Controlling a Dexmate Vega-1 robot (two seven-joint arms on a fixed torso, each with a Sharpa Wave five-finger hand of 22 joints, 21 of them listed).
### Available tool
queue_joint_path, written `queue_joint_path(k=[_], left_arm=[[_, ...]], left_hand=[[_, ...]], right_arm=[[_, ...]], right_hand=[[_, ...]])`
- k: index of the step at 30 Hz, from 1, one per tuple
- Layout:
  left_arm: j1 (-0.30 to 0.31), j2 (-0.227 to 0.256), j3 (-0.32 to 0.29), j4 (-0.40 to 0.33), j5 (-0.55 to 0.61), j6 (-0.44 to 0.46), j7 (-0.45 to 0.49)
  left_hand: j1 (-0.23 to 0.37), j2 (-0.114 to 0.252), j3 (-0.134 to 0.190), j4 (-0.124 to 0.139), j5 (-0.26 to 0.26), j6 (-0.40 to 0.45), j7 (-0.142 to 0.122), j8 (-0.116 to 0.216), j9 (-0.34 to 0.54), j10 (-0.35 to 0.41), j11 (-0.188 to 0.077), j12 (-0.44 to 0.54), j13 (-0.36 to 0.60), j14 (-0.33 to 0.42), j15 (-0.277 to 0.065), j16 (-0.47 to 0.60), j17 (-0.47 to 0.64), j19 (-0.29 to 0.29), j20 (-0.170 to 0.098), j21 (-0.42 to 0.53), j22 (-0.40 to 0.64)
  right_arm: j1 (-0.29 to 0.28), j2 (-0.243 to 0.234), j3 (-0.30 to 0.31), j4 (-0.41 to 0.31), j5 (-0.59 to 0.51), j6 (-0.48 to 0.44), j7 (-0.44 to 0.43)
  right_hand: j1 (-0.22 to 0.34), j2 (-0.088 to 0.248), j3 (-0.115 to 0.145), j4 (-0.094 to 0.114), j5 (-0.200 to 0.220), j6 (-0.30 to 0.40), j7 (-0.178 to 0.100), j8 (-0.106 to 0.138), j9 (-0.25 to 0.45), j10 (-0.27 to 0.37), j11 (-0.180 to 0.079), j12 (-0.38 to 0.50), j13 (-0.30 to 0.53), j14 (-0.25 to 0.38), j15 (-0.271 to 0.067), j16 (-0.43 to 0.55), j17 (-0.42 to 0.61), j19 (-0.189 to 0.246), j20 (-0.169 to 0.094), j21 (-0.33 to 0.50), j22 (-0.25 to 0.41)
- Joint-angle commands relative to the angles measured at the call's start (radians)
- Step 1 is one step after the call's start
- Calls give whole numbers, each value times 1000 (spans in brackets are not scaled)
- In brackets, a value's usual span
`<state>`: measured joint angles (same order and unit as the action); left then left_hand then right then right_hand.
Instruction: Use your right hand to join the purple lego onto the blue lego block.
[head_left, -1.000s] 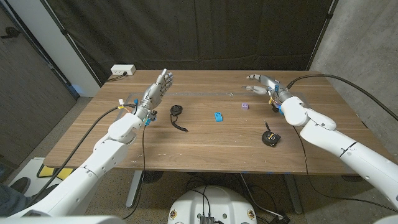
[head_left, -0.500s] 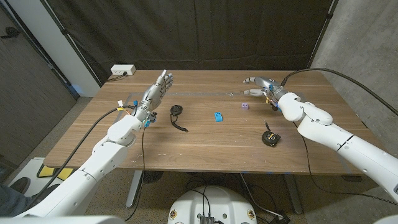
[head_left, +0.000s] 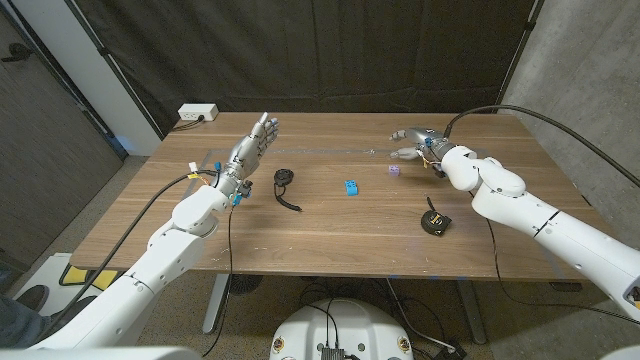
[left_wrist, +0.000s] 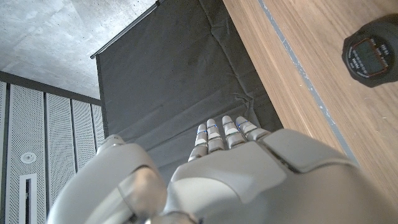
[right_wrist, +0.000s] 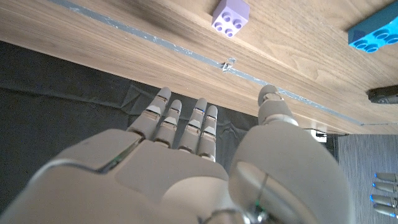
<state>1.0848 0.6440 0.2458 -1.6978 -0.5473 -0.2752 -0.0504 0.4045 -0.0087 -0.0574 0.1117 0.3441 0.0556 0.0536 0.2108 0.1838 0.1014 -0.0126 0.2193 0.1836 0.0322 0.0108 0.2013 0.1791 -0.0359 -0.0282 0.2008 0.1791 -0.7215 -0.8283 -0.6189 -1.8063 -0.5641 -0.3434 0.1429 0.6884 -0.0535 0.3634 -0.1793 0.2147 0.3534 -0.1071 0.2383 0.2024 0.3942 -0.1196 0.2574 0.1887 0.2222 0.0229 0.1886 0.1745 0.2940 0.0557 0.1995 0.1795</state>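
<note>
A small purple lego (head_left: 394, 169) lies on the wooden table (head_left: 330, 225), right of centre; in the right wrist view the purple lego (right_wrist: 231, 17) sits just beyond my fingertips. The blue lego block (head_left: 351, 187) lies a little left of it and nearer me, and the blue lego block (right_wrist: 375, 32) shows at the edge of the right wrist view. My right hand (head_left: 418, 140) hovers open just behind and to the right of the purple lego, fingers spread, holding nothing. My left hand (head_left: 251, 148) is raised open over the table's left part, fingers straight.
A black stopwatch with a cord (head_left: 286, 185) lies left of the blue block, and it shows as a round black stopwatch (left_wrist: 372, 52) in the left wrist view. A black round object (head_left: 435, 220) lies near my right forearm. A white power strip (head_left: 197, 113) sits at the far left corner.
My right hand has come down, closer to the purple lego. The left arm and both legos have not moved.
</note>
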Motion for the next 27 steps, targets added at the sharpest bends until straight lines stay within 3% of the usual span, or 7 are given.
queue_joint_path(k=[1,13,21,27], left_arm=[[-12,4,0,1,-4,-5,-17],[-24,6,3,11,-5,-1,-28],[-26,3,2,17,-8,2,-25],[-30,1,4,21,-4,0,-23]], left_hand=[[9,4,-3,-4,7,10,-2,3,2,7,-2,-1,5,8,-1,-4,3,-1,2,4,2],[12,9,-4,-5,7,10,-5,0,2,9,-1,-3,5,9,-1,-5,3,-2,6,3,2],[14,11,-5,-5,7,10,-5,-1,2,8,-4,-4,5,10,-2,-6,3,-2,7,3,2],[15,12,-6,-5,6,12,-5,-2,2,9,-5,-5,5,10,-2,-7,3,-3,10,3,2]], right_arm=[[23,29,-45,15,-93,-67,69],[25,64,-67,68,-133,-88,50],[44,81,-84,108,-139,-87,61],[63,89,-102,132,-148,-79,74]], right_hand=[[31,-5,9,5,5,32,21,8,3,43,18,15,3,19,1,4,6,4,9,0,2],[50,-13,15,10,7,51,-1,11,4,67,10,21,3,53,2,12,7,14,7,3,2],[58,-16,17,13,7,61,-17,9,3,73,-9,20,2,72,3,13,7,27,3,7,3],[61,-16,19,15,7,54,-21,5,3,75,-6,20,2,74,3,12,8,31,4,8,3]])
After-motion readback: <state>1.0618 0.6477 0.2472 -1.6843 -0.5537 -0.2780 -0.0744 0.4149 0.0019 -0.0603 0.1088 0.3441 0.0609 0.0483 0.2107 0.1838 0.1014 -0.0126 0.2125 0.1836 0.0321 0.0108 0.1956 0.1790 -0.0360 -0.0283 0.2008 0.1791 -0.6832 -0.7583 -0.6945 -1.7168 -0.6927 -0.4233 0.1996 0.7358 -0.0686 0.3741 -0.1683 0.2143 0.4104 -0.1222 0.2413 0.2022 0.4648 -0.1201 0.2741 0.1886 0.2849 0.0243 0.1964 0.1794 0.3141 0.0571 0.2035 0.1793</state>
